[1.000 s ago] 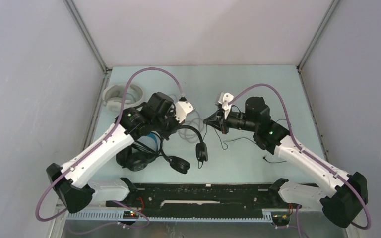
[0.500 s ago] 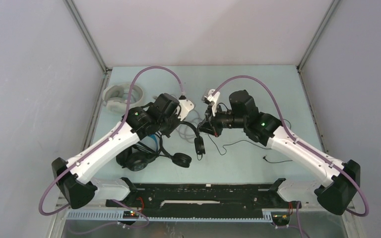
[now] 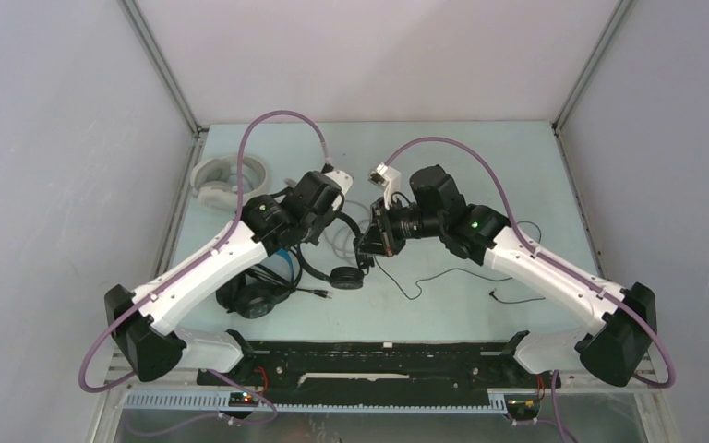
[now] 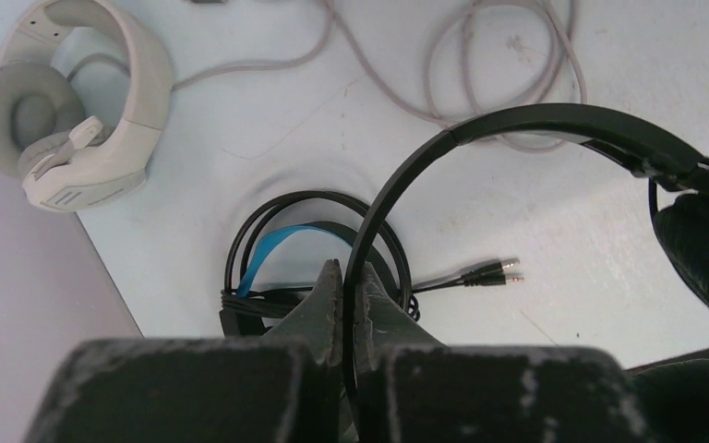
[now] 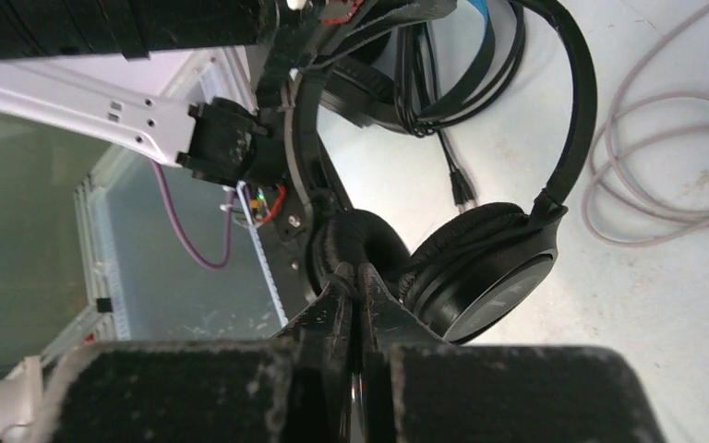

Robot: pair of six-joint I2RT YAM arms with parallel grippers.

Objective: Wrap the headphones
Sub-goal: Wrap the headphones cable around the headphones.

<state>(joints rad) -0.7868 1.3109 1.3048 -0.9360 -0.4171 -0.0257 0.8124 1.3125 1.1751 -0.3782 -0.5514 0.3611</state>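
The thin black on-ear headphones (image 3: 344, 276) hang between both arms near the table's middle. My left gripper (image 3: 329, 221) (image 4: 349, 273) is shut on their slim headband (image 4: 480, 129). My right gripper (image 3: 367, 245) (image 5: 358, 274) is shut on their thin black cord right beside the ear cups (image 5: 485, 277); the cord trails right over the table (image 3: 425, 281). The white over-ear headphones (image 3: 218, 180) (image 4: 74, 101) lie at the back left, with their grey cable (image 4: 480, 78) coiled loosely. The black over-ear headphones with the blue headband (image 3: 257, 293) (image 4: 272, 249) lie under my left arm.
A twin jack plug (image 4: 494, 272) lies on the table past my left fingers. The left wall's metal frame (image 3: 180, 208) runs close to the white headphones. A black rail (image 3: 369, 355) crosses the near edge between the arm bases.
Both grippers have moved left over the table's middle. The right one swung left and nearer with the cord, and the thin headphones turned so their ear cups sit together beside it.
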